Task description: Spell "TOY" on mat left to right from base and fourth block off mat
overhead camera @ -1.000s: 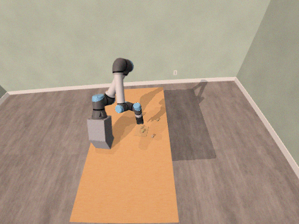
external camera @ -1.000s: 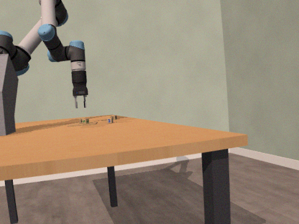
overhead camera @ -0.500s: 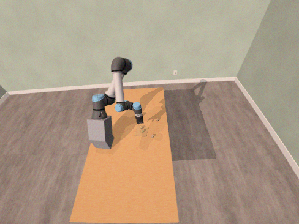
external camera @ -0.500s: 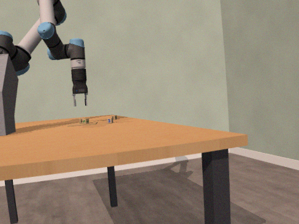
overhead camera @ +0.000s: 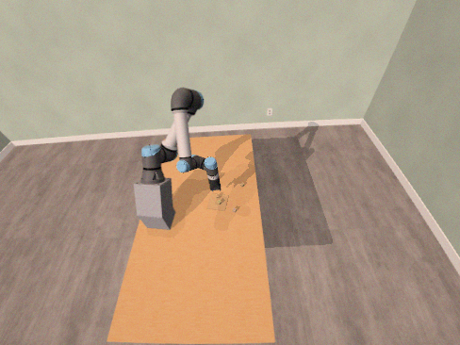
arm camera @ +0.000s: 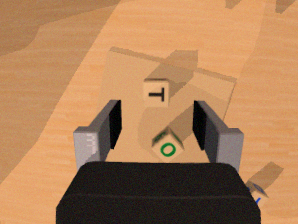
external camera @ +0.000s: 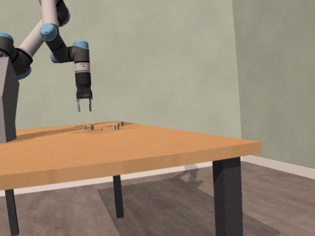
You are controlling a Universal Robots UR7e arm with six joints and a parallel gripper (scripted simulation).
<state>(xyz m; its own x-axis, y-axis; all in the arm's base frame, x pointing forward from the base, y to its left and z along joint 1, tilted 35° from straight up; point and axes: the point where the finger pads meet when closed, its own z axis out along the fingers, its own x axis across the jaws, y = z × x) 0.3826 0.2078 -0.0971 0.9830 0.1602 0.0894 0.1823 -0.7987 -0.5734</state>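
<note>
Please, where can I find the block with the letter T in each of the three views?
Top: too small to read; among the blocks on the mat, just left of and below centre.
Exterior: probably in the pair below the open gripper; letter unreadable.
Wrist: T block centre, on the mat, beyond the O block.
Shared landmark: the mat.
</note>
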